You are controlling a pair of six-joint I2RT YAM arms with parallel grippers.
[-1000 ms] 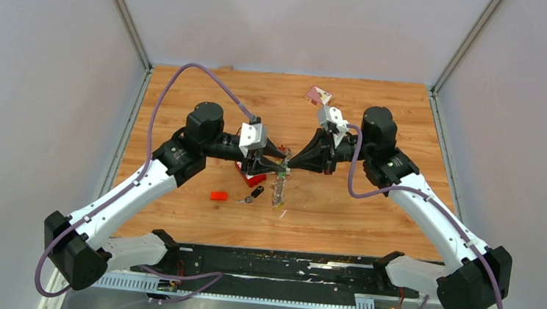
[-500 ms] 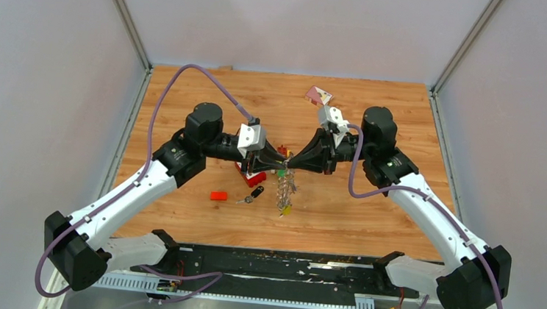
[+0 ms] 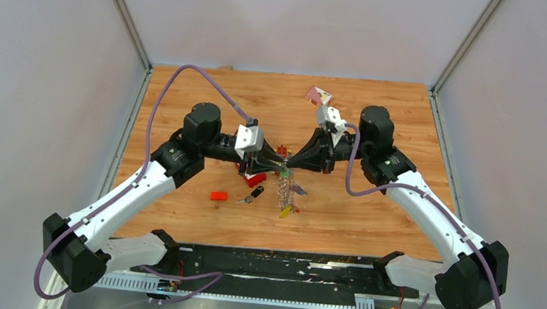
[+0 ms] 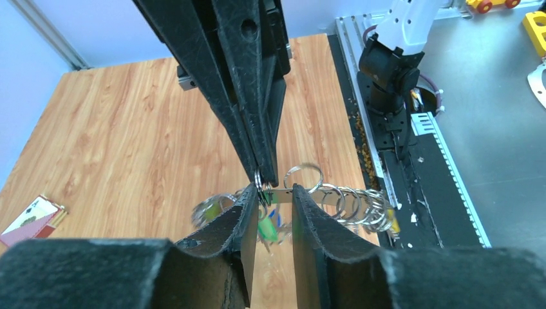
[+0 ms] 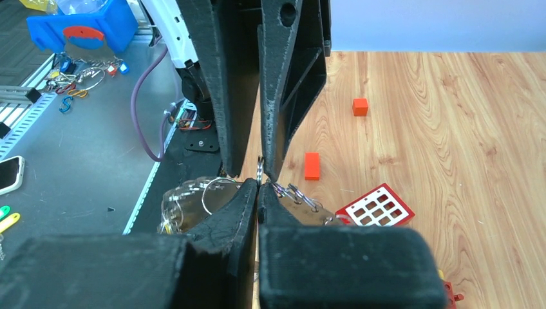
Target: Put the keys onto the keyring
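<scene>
Filling the view, a wood-grain counter point(image 3: 370, 206) sat between pale grey walls point(image 3: 38, 106). Above its middle, two grippers met tip to tip. The right gripper point(image 5: 259, 188) was clenched on the keyring point(image 3: 285, 189), a bunch of thin silver loops hanging below the tips, long axis pointing down at the counter, coloured keys point(image 3: 285, 211) lowest. The left gripper point(image 4: 275, 193) stood partly apart around a silver strip point(image 4: 281, 195); whether it gripped could not be told. A black-headed key point(image 3: 256, 193) lay nearby.

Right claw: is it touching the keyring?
Touching. The right wrist view shows the right claw pinched shut on the thin wire of the keyring, with no gap.
</scene>
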